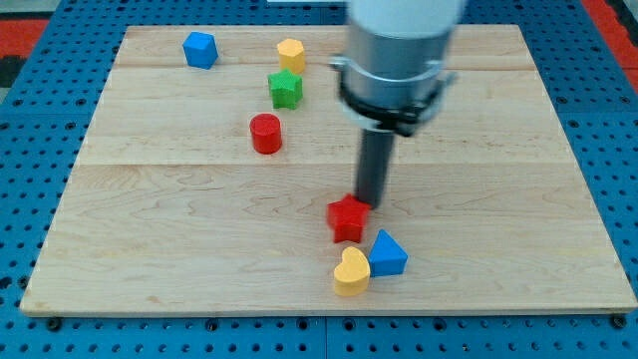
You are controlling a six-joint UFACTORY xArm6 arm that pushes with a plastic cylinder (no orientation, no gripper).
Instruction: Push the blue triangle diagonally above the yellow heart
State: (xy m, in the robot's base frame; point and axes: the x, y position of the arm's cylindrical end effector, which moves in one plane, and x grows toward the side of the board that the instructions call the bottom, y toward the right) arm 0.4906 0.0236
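Observation:
The blue triangle (387,253) lies near the board's bottom edge, right of centre. The yellow heart (351,271) touches it on its lower left. A red star-shaped block (347,217) sits just above the two. My tip (370,203) rests on the board at the red star's upper right edge, about touching it, and a short way above the blue triangle. The rod rises from there into the grey arm body at the view's top.
A blue block (200,49) lies at the top left. A yellow block (291,54), a green star (285,89) and a red cylinder (266,133) run down the upper middle. The wooden board (150,229) sits on a blue pegboard.

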